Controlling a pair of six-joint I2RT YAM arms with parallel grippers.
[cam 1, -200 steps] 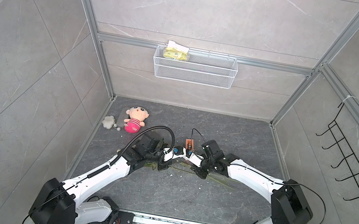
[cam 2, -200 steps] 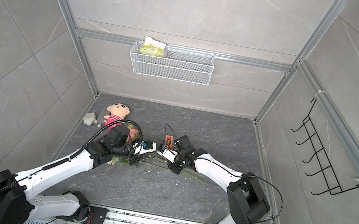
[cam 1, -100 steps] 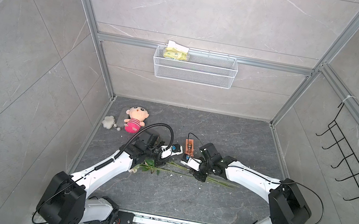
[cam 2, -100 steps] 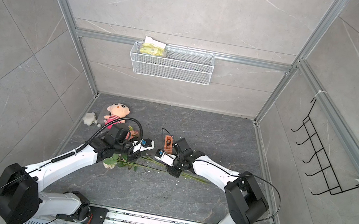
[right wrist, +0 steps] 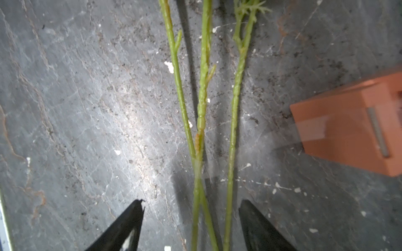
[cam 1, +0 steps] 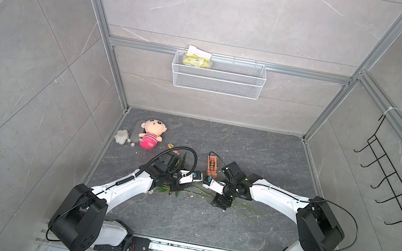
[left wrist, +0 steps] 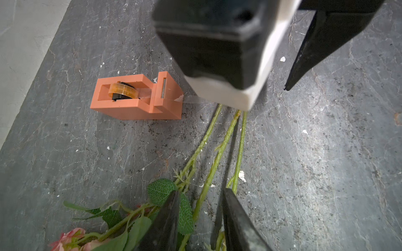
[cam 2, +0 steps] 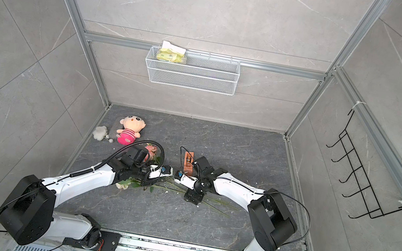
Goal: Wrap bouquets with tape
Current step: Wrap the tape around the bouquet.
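Bouquet stems (right wrist: 202, 108) flat on floor (right wrist: 87, 108), running between right gripper (right wrist: 191, 204) fingers spread wide and left gripper (left wrist: 200, 193) fingers part-open, apparently unpinched; orange tape dispenser (left wrist: 134, 95) just beside; plush doll (cam 1: 151, 134) well apart by side wall (cam 1: 99, 125).

A bouquet of artificial flowers (left wrist: 162, 190), with three long thin green stems, green leaves and pink blooms, lay flat on the dark grey stone floor (left wrist: 87, 173), two of its stems crossing. Just beside the stems sat a small orange block-shaped tape dispenser (left wrist: 134, 108), an amber roll seated inside and a clear strip drawn from its slotted end.
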